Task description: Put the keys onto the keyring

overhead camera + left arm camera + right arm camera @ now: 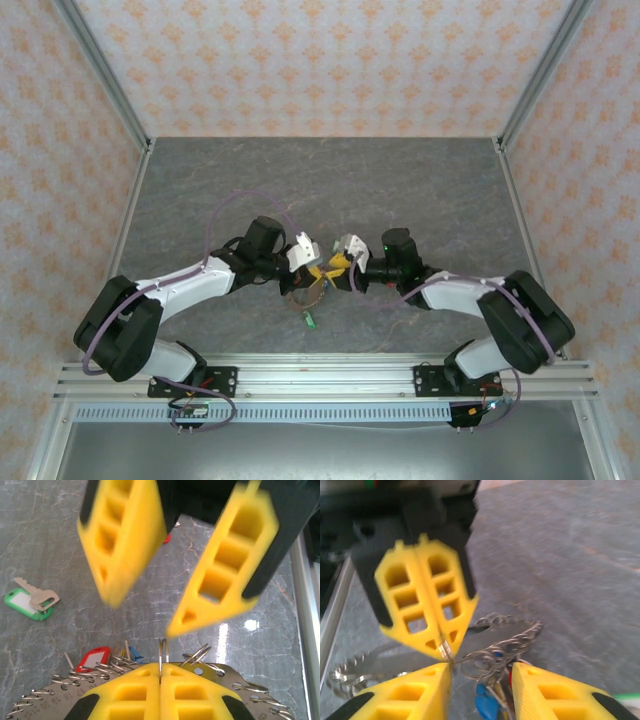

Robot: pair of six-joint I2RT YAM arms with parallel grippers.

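The keyring (240, 677) is a flat numbered metal plate edged with many small split rings, not a cord loop. My left gripper (161, 666) is shut on one upright split ring (163, 650) of it. Red (92, 659) and blue (135, 655) tagged keys hang on the plate. A green-tagged key (30, 602) lies loose on the table. My right gripper (480, 672) is open, its fingers either side of the ring cluster (507, 647) and a blue key (485, 705), facing the left gripper (445, 650). From above, both grippers (312, 265) (342, 263) meet over the keyring (303, 292).
The grey marbled table (320, 180) stretches mostly free behind the grippers. The loose green key (309, 320) lies just behind them, away from the aluminium rail (320, 372) at the table's front edge. Patterned walls enclose the other sides.
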